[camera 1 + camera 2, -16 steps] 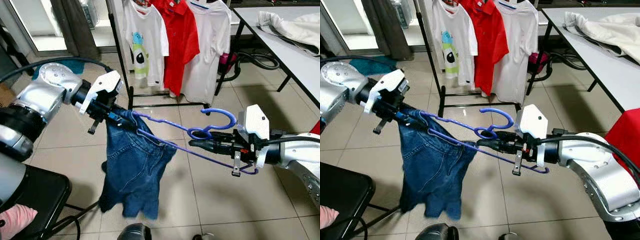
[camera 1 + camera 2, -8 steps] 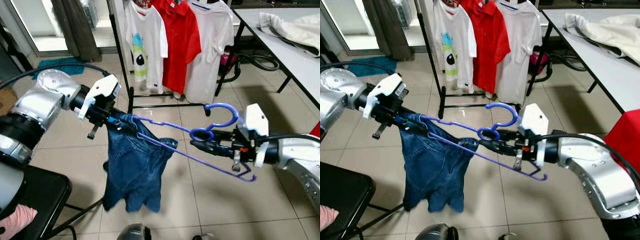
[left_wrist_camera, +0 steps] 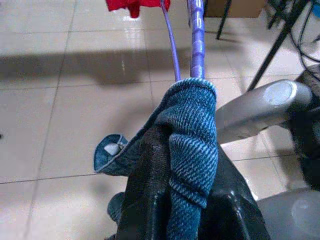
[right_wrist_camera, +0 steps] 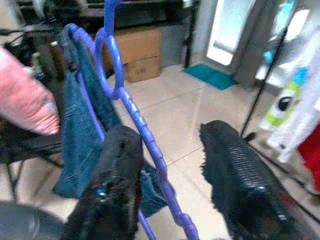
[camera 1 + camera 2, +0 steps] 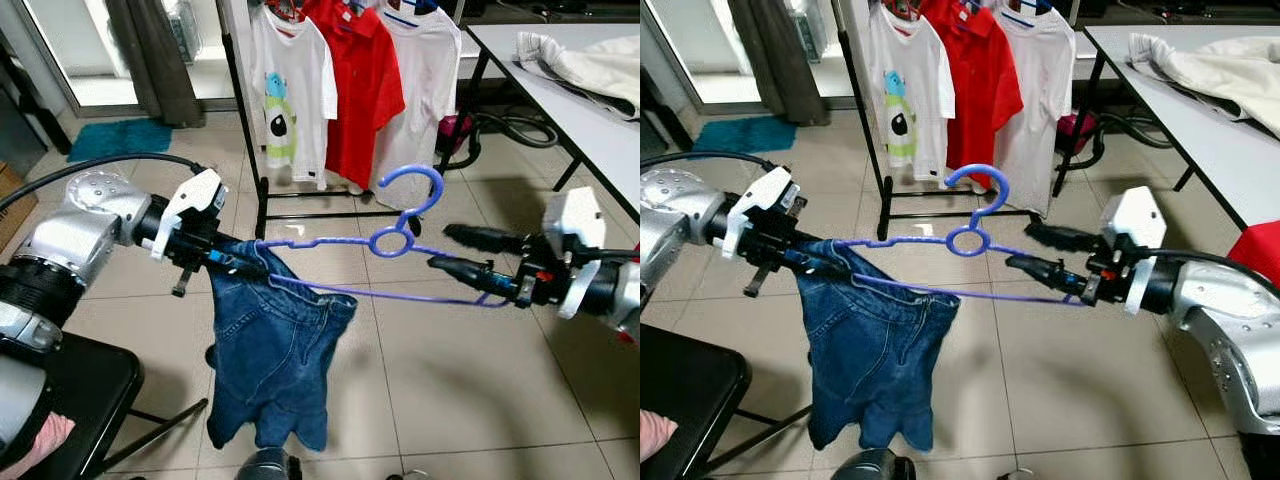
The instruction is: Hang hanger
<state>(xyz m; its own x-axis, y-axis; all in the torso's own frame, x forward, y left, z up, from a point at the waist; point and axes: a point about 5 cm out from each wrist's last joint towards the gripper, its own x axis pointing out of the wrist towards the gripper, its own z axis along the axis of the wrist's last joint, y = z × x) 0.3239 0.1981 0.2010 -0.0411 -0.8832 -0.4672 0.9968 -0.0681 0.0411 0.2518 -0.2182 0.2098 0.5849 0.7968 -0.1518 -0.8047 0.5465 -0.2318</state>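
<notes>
The hanger (image 5: 380, 262) is held level in the air between the two arms, above the tiled floor (image 5: 450, 380) and in front of the rack (image 5: 245, 120). It is blue-purple plastic, with its hook (image 5: 415, 190) pointing up and a ring below the hook. Denim shorts (image 5: 270, 360) hang from its left end and drape down toward the floor.

The left gripper (image 5: 235, 265) has its fingers (image 3: 150, 200) closed on the hanger's left end, pinching the folded denim there; the left wrist view shows the cloth wrapped over the bar between the two black fingers. The right gripper (image 5: 450, 250) is at the hanger's right end with its fingers spread wide. The lower finger (image 4: 117, 170) lies against the hanger's bar, and the upper finger (image 4: 240, 170) stands clear of it.

On the rack behind hang a white shirt (image 5: 290, 85) with a cartoon print, a red shirt (image 5: 355, 80) and a plain white shirt (image 5: 420, 90). A white surface (image 5: 590, 110) at the right carries a pale garment (image 5: 590, 60). A black chair (image 5: 70, 390) stands at the lower left.
</notes>
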